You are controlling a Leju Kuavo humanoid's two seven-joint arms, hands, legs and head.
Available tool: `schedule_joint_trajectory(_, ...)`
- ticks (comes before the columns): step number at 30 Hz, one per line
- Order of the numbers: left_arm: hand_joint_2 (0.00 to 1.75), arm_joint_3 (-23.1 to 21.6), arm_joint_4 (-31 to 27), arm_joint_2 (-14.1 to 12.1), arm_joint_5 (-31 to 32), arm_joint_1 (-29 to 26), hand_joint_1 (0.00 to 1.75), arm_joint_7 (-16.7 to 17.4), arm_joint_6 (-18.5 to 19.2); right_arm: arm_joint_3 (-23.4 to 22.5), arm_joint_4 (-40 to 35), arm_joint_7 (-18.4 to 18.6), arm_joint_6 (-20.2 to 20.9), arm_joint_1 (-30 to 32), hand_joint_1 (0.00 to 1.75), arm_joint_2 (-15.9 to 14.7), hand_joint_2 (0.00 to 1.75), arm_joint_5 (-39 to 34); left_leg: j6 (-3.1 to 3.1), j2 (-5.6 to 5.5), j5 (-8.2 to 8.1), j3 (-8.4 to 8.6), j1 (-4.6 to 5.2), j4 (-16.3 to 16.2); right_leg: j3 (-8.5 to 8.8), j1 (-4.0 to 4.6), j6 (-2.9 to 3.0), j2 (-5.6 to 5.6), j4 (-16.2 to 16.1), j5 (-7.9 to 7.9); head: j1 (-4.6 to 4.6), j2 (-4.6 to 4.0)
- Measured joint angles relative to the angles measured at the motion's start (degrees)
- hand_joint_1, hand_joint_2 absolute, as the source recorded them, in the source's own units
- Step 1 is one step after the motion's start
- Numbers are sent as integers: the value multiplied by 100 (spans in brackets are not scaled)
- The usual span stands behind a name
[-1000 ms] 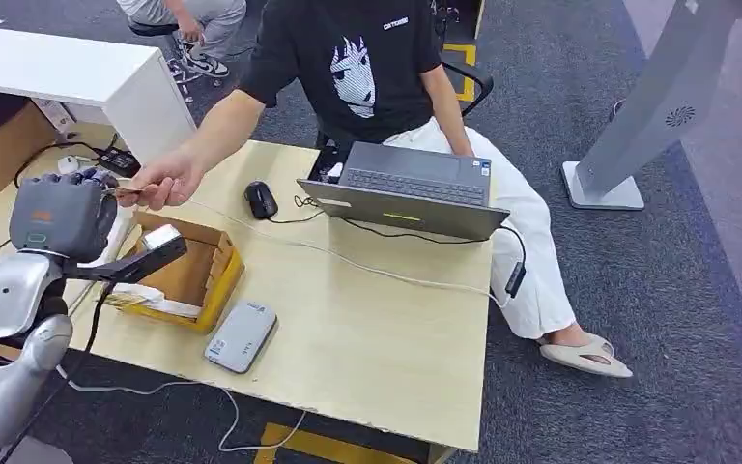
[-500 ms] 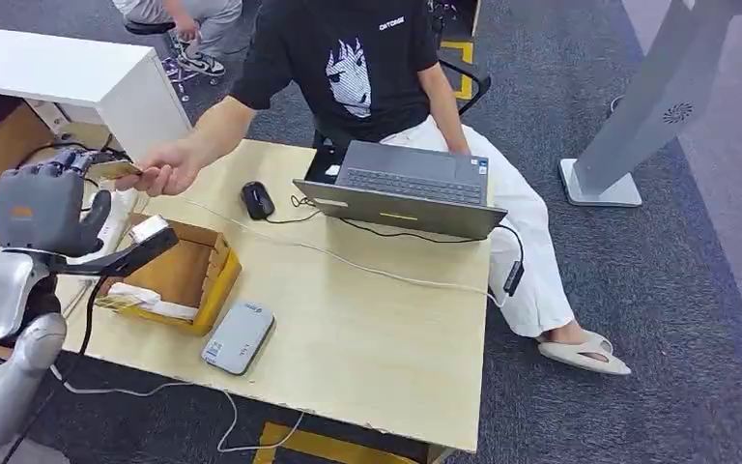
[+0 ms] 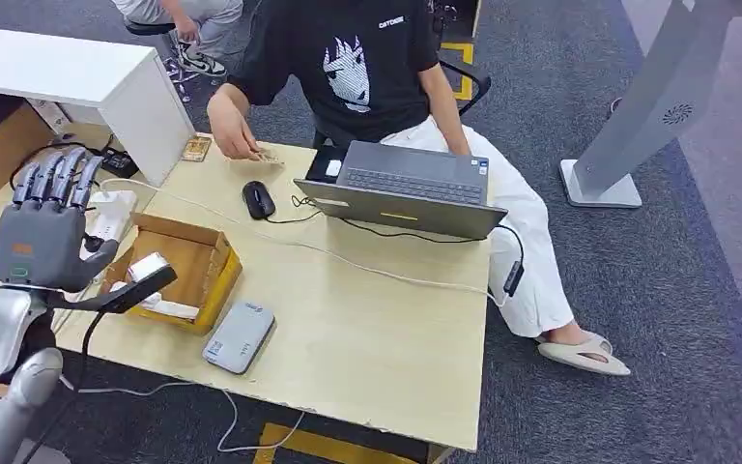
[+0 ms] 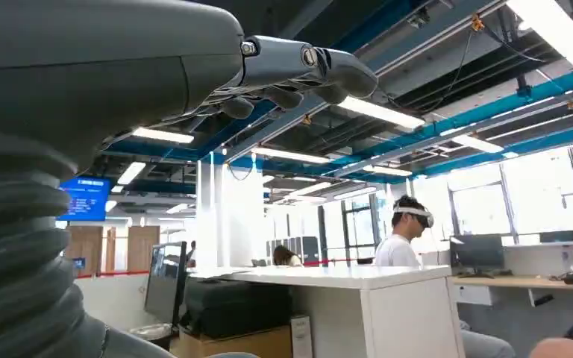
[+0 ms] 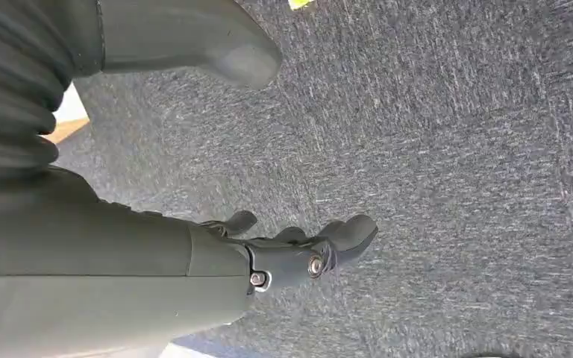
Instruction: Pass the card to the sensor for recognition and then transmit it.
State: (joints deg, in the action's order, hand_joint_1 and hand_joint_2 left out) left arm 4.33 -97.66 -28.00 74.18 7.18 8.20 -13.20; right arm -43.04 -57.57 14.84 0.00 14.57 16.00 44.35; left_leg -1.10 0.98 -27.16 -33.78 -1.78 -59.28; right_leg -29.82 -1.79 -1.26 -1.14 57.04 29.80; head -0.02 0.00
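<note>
My left hand (image 3: 43,227) is raised over the table's left end with its fingers (image 3: 55,179) straight and apart, and it holds nothing. Its fingers (image 4: 306,66) show bare against the ceiling in the left wrist view. A seated person's hand (image 3: 233,135) holds the thin card (image 3: 270,158) at the table's far edge, well away from my hand. The grey flat sensor (image 3: 240,335) lies on the table near its front edge, beside the cardboard box (image 3: 203,261). My right hand (image 5: 291,250) hangs over grey carpet, loosely open and empty.
A laptop (image 3: 406,188), a black mouse (image 3: 260,199) and a white cable (image 3: 348,259) lie on the wooden table (image 3: 377,358). A power strip (image 3: 106,213) sits behind my left hand. A small tan item (image 3: 196,149) lies at the far left corner. A white desk (image 3: 77,72) stands beyond.
The person has taken the card from my left hand and drawn it back to the far edge of the table. My left hand's fingers have straightened and the hand has sunk a little.
</note>
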Motion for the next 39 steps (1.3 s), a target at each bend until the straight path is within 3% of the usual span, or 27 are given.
schedule_joint_trajectory(8, 175, 2, -66, 0, 54, -111, 0, -20, -2, 20, 0, -4, 2, -2, 0, 0, 175, -2, -2, 0, 2, 1, 0, 0, 1, 0, 1, -1, 0, -4, -2, 0)
schedule_joint_trajectory(13, 175, -33, -308, -15, -42, -330, 0, -131, 204, 35, -2, 57, -15, 6, 0, 0, 175, -158, -2, 2, 2, 1, 0, 0, -1, 0, 1, 2, 0, -4, -2, 0)
schedule_joint_trajectory(17, 175, -100, -631, -120, -277, -590, 0, -138, 720, 190, -94, 253, -46, 158, 0, 2, 175, -402, -2, -3, 1, -3, 0, 0, 0, 1, 1, -4, 0, -2, -4, 0)
schedule_joint_trajectory(20, 175, -166, -899, -343, -387, -907, 0, -138, 995, 324, -142, 317, -90, 261, 0, 4, 175, -542, -5, 6, 0, -3, -3, 2, -5, 4, 3, 4, 0, -1, -4, 0)
schedule_joint_trajectory(32, 175, -227, -1224, -658, -411, -1250, 0, -142, 1040, 466, -188, 334, -131, 320, 0, 4, 175, -594, -4, -5, 3, -1, -3, 2, 6, 4, 2, -8, 0, -3, -2, 0)
schedule_joint_trajectory(39, 175, -230, -1517, -780, -426, -1812, 0, -173, 999, 466, -186, 324, -168, 333, 0, 7, 175, -623, -3, -5, 2, -1, -3, 2, -2, 3, 3, -9, -1, 0, -4, 0)
